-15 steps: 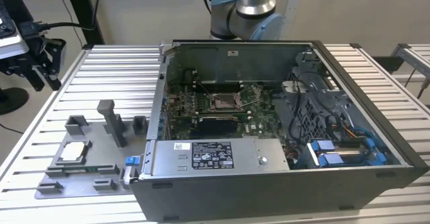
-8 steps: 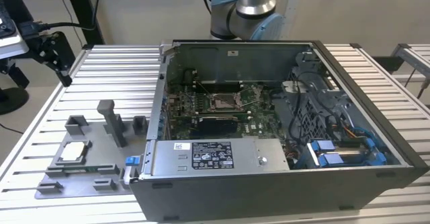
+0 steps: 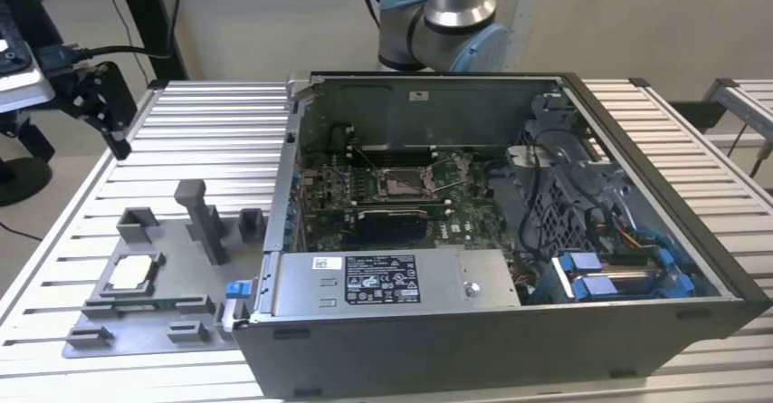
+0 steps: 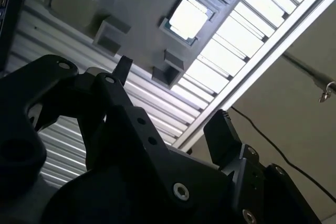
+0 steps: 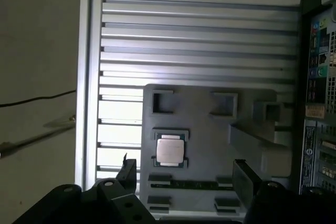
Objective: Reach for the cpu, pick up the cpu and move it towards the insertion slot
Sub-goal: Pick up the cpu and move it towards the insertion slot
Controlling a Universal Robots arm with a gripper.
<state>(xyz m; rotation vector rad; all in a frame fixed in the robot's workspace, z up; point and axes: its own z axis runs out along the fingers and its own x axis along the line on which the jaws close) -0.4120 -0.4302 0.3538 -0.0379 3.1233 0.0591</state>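
Open computer case fills the middle of the slatted bench. Just beside it, on the exterior view's left, there's a grey fixture plate with a tall upright block near the case wall. The cpu lies flat in its holder on that plate, silvery-white face, green rim. The gripper hangs over the plate, fingers apart, nothing between them, not touching the chip. The exterior view gives the insertion slot, a shiny frame on green board inside the case, well apart from the cpu. Both wrist views look past the fingers at the chip.
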